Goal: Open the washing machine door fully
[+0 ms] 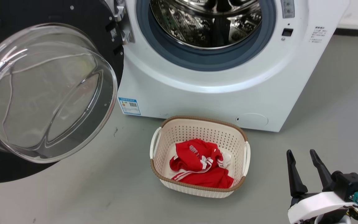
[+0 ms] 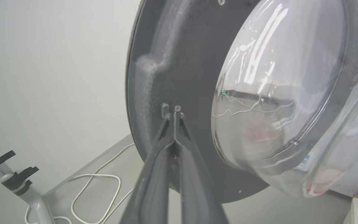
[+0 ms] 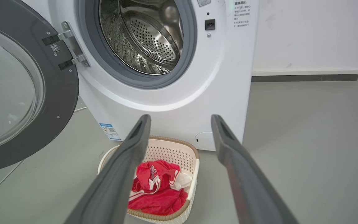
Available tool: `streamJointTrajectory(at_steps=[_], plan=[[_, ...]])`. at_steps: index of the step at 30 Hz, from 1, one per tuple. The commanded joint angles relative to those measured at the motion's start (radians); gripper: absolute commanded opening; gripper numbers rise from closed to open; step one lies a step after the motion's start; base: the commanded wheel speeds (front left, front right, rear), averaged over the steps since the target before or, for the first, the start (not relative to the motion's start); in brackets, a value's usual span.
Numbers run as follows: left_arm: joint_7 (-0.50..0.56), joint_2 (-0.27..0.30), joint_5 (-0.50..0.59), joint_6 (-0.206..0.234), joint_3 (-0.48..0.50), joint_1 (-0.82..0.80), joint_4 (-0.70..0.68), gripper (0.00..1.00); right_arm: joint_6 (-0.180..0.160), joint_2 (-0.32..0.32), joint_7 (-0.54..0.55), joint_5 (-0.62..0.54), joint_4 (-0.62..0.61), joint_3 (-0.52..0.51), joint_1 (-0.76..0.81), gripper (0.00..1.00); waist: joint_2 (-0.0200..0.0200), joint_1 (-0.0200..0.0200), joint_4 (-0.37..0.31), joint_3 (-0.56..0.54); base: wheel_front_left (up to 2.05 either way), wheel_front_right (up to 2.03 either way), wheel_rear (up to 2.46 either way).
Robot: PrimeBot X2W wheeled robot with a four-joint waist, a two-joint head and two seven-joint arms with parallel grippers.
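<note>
the left gripper (image 2: 173,114) has its two dark fingers pressed together with nothing between them, and their tips seem to rest on the black inner face of the washing machine door (image 2: 182,62), at about 9 o'clock of its bulging glass bowl (image 2: 275,93); whether they really touch or stop just short, i cannot tell for sure. the right gripper (image 1: 301,153) has its fingers spread apart and empty; it hangs low over the grey floor (image 1: 337,102) at about 4 o'clock in the head view, well apart from the door. the door stands swung out on its hinge (image 1: 123,28) to 9 o'clock of the washing machine (image 1: 204,96), with its inner side and the glass bowl turned toward the head camera. the steel drum (image 1: 207,21) and the grey-blue gasket (image 1: 197,63) around it are fully uncovered. at 6 o'clock of the machine front, just beside it on the floor, is a cream basket (image 1: 204,119) with a red garment (image 1: 197,174) inside. in my judgement the task is nearly done or already done: the door is unlatched and opened wide. what is left, if anything, is a small last push by the closed left fingers until the hinge stops; the pictures do not show if the hinge can go further. the right arm seems to have no part in this step.
</note>
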Motion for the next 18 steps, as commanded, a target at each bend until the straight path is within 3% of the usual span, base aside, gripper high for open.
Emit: streamJointTrajectory(at_steps=[1, 3, 4, 5, 7, 8, 13, 18], plan=[[-0.002, -0.013, 0.005, -0.003, 0.003, 0.018, -0.013, 0.0, 0.0, 0.001, -0.004, 0.007, 0.003, 0.001, 0.011, 1.0, 0.0, 0.0, 0.0, -0.026, 0.0, 0.0, 0.0], [-0.002, -0.058, 0.021, -0.008, -0.004, 0.056, -0.064, 0.0, 0.0, 0.001, -0.006, 0.009, 0.005, 0.002, 0.02, 1.0, 0.0, 0.0, -0.002, -0.041, 0.0, 0.0, 0.0], [-0.002, -0.085, 0.028, -0.008, -0.011, 0.071, -0.088, 0.06, 0.0, 0.001, -0.006, 0.01, 0.006, 0.002, 0.022, 1.0, 0.0, 0.0, -0.003, -0.048, 0.0, 0.0, 0.0], [-0.002, -0.115, 0.032, -0.01, -0.021, 0.089, -0.108, 0.39, 0.0, 0.001, -0.007, 0.012, 0.006, 0.001, 0.026, 1.0, 0.0, 0.0, -0.004, -0.055, 0.0, 0.0, 0.0], [-0.002, -0.168, 0.041, -0.017, -0.042, 0.12, -0.138, 0.82, 0.0, 0.001, -0.009, 0.021, 0.007, 0.003, 0.035, 1.0, 0.0, 0.0, -0.006, -0.067, 0.0, 0.0, 0.0], [-0.002, -0.188, 0.042, -0.02, -0.052, 0.133, -0.15, 0.96, 0.0, 0.001, -0.009, 0.027, 0.008, 0.004, 0.038, 1.0, 0.0, 0.0, -0.008, -0.073, 0.0, 0.0, 0.0], [-0.002, -0.25, 0.049, -0.041, -0.107, 0.177, -0.192, 1.0, 0.0, 0.001, -0.008, 0.029, 0.001, 0.006, 0.053, 1.0, 0.0, 0.0, -0.016, -0.093, 0.0, 0.0, 0.0], [-0.002, -0.275, 0.058, -0.026, -0.158, 0.193, -0.24, 1.0, 0.0, 0.001, -0.002, 0.01, -0.013, 0.006, 0.057, 1.0, 0.0, 0.0, -0.028, -0.104, 0.0, 0.0, 0.0]])
